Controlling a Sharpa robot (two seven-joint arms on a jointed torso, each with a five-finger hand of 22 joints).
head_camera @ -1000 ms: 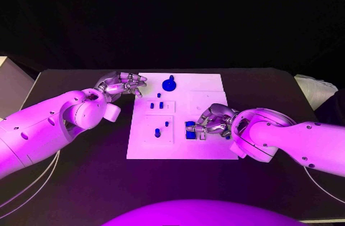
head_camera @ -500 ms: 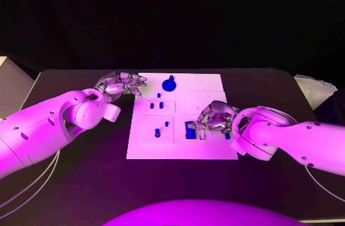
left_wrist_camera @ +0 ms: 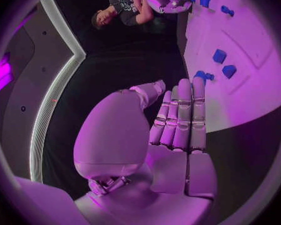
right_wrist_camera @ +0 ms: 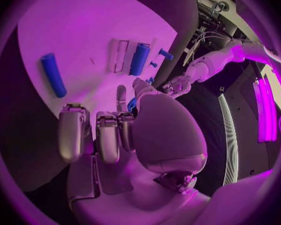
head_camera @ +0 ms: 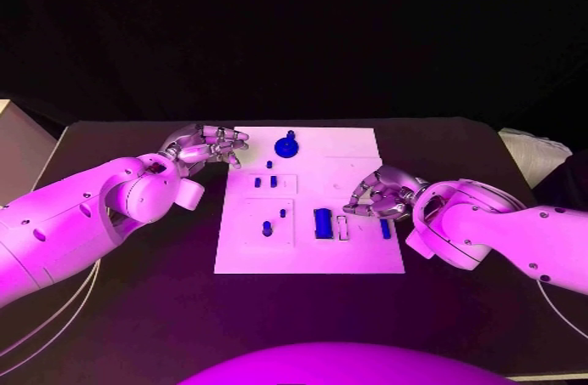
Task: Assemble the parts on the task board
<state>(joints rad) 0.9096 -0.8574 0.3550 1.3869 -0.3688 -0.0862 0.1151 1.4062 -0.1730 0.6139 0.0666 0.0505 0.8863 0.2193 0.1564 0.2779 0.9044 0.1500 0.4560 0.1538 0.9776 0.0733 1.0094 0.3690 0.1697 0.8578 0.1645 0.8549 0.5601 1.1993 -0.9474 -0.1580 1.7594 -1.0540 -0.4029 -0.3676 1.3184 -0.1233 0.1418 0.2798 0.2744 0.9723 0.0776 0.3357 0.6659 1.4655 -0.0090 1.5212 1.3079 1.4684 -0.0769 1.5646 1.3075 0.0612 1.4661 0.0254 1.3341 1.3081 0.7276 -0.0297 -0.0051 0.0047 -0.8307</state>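
Task board (head_camera: 355, 143): laid mid-table, small blue parts held in its recesses
Loose blue bar (head_camera: 385, 229): judged light, rigid, slippery; best pinched across its long sides
Right hand (head_camera: 380, 196): fingers curled, nothing held, above the bar
Left hand (head_camera: 208, 144): fingers curled, nothing held, at the board's far left corner

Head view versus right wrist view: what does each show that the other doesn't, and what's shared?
Head view adds the round blue knob-shaped part at the white task board's far edge. Right wrist view adds the silver right hand from behind, fingers curled, holding nothing. Both show the flat blue bar beside an empty slot, the loose blue rod and the silver left hand.
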